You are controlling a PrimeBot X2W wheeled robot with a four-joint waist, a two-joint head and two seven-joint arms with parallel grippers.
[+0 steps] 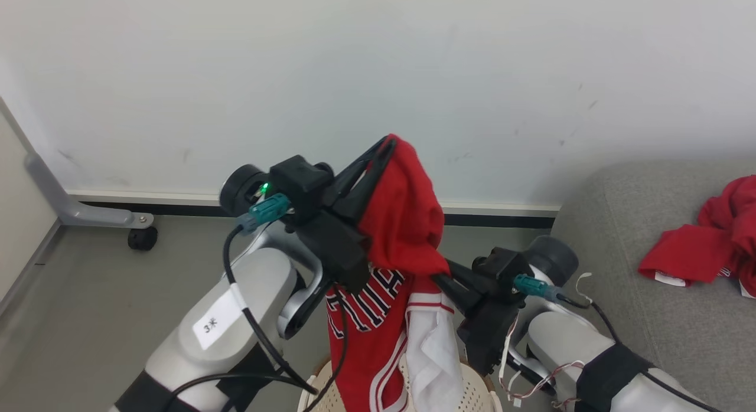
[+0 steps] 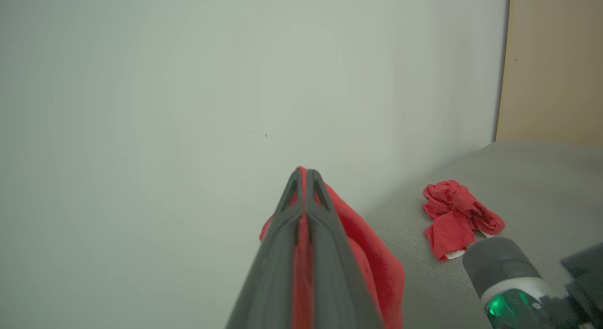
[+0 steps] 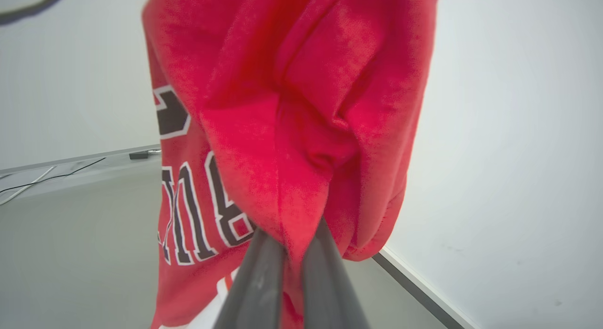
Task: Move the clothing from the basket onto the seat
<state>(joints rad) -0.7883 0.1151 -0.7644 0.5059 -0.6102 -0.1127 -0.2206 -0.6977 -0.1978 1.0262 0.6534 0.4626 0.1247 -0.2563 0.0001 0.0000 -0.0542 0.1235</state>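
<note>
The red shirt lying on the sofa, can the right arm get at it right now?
Probably not yet: the right end effector is shut on the hanging jersey and would have to let go first. Otherwise the shirt lies uncovered on the sofa nearby.

Red clothing point(image 1: 407, 223), grey seat point(image 1: 649, 317)
</note>
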